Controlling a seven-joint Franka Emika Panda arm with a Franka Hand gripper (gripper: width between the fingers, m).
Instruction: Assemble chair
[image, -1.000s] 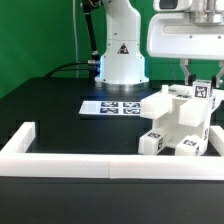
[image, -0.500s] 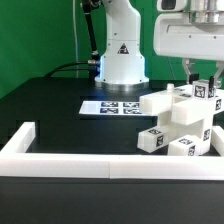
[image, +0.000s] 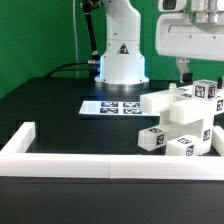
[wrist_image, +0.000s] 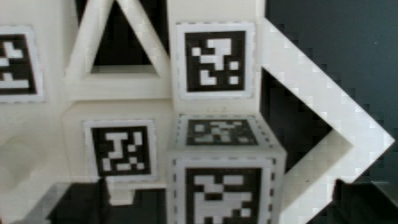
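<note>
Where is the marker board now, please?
The marker board lies flat on the black table, in front of the arm's white base, on the exterior view's left of the chair.

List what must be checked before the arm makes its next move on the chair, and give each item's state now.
1. The gripper has its jaws spread: ok.
2. It carries nothing: ok in the exterior view.
3. It is clear of the chair: cannot tell, as it hangs right at the chair's top tagged block.
4. Chair rests on the table, inside the barrier wall: ok.
5. Chair joints are fully seated: cannot tell, as the wrist view shows only tagged faces up close.
6. The marker board is uncovered: ok.
</note>
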